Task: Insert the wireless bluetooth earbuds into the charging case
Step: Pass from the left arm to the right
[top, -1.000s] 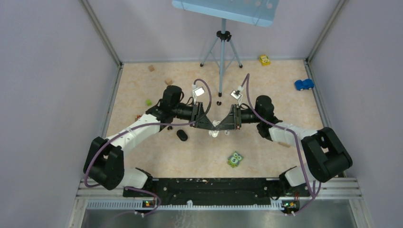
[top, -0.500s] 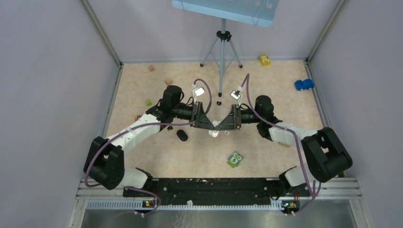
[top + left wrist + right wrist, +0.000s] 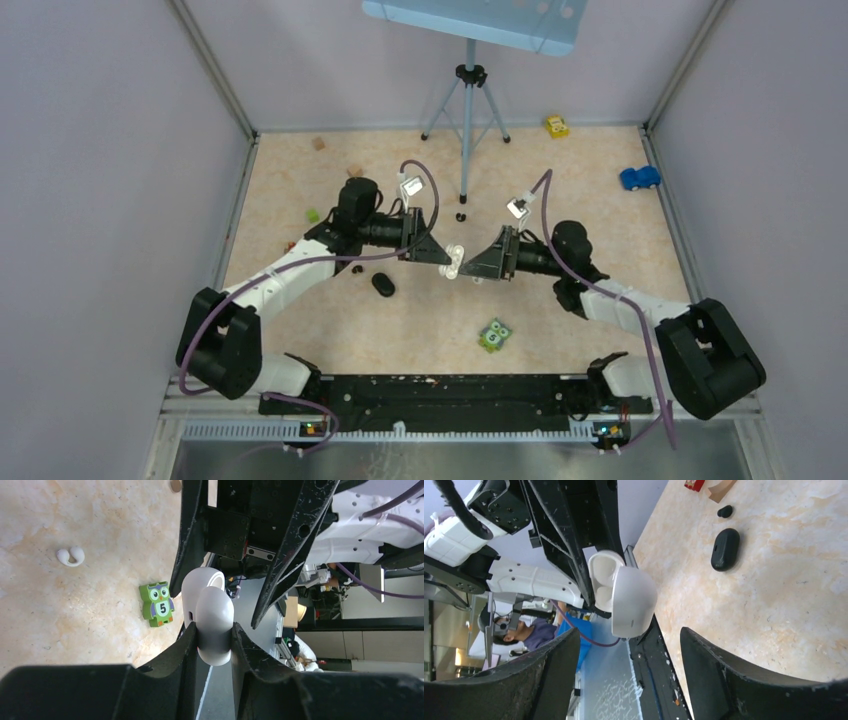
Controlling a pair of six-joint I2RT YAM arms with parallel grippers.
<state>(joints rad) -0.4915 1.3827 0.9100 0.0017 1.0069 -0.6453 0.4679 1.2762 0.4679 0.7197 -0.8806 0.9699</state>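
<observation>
The left gripper [image 3: 214, 630] is pinching a white charging case [image 3: 214, 612] at the centre of the overhead view, its jaws closed on one rounded half. The right gripper [image 3: 629, 635] is standing wide open just in front of the case, holding nothing. The case, a glossy plastic pebble, is hanging open on its hinge and showing a pale hollow inside. One white earbud [image 3: 70, 556], a small curled C-shape, is lying on the mottled beige table [image 3: 784, 580] at the upper left of the left wrist view, well apart from the case. A matte black case [image 3: 725, 549] and a black earbud [image 3: 725, 511] are sitting at the upper right of the right wrist view. The risk here is that the slick, curved shell is giving the jaws little purchase. A push from the other arm could twist it out of the pinch, or snap the lid shut before a bud goes in.
</observation>
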